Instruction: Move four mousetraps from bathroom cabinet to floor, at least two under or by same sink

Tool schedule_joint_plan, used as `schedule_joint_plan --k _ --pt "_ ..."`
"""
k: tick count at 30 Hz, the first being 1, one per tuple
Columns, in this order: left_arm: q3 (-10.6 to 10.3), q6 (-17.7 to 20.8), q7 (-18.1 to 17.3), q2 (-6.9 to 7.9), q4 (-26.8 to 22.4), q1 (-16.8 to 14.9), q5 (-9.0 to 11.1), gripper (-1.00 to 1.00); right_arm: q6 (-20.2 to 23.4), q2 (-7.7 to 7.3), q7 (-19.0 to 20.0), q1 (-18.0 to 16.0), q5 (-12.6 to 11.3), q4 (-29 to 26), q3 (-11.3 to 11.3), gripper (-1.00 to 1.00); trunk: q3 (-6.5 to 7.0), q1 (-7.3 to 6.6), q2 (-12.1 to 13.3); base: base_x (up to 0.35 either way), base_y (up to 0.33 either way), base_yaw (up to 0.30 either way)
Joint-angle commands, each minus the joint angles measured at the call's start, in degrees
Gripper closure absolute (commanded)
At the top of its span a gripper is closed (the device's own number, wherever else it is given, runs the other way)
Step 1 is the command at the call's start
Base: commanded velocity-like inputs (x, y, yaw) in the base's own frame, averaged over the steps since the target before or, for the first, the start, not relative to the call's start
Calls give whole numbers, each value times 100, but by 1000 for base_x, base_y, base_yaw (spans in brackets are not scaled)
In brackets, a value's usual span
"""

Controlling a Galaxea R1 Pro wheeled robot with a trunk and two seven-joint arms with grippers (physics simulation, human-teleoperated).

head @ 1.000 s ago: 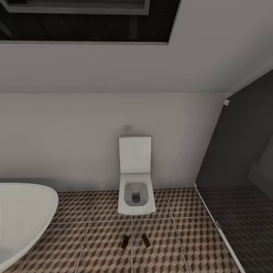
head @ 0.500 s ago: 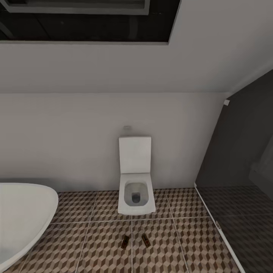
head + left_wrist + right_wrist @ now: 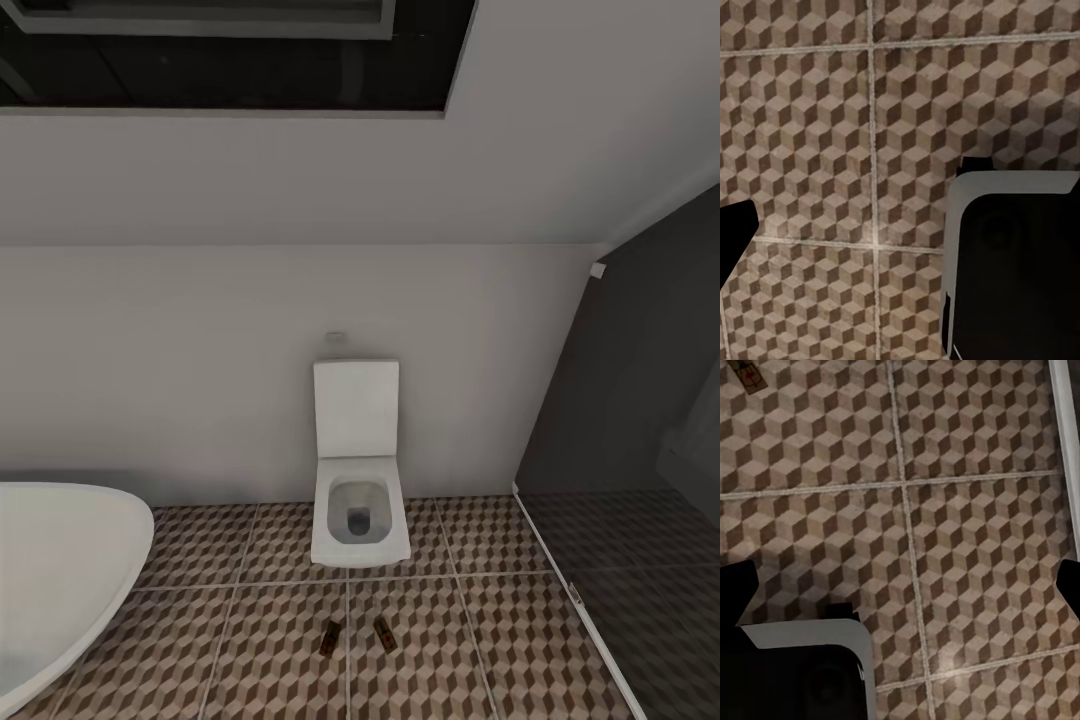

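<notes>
Two mousetraps (image 3: 330,637) (image 3: 382,630) are seen in the head view lying flat on the bathroom floor (image 3: 250,660), side by side but apart, just in front of a white toilet (image 3: 359,520) that is set against the pale wall (image 3: 180,380). Each trap lies on the cube-patterned tiles, one at either side of a grout line. The rounded rim of a white bathtub (image 3: 60,570) is noted at the left edge of that view, and a darker grey tiled area (image 3: 640,600) is separated from the patterned floor by a thin pale strip at the right. In the right wrist view, part of one mousetrap (image 3: 748,375) is recorded at the corner of the picture, lying on the patterned floor (image 3: 945,510), with a white strip (image 3: 1066,427) running along one edge. The right gripper (image 3: 900,585) is observed with its two dark fingertips set wide apart at opposite edges of that view, nothing between them, above a white-edged dark part of the robot's body (image 3: 802,667). In the left wrist view, one dark fingertip (image 3: 735,232) is seen over the patterned floor (image 3: 832,112); the other side is hidden behind a white-edged dark body part (image 3: 1012,262), so it cannot be told whether the left gripper is released or clenched.
</notes>
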Motion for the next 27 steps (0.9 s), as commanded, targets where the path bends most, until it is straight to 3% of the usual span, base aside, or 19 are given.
schedule_joint_plan --k 1,27 --pt "-34 -17 9 -3 9 -5 6 -100 -12 0 -15 -4 -45 -1 50 -100 -12 3 -12 0 0 0" --pt "-34 -17 13 -5 9 -5 10 -100 -12 0 -15 -4 -46 -1 50 -100 -12 3 -12 0 0 0"
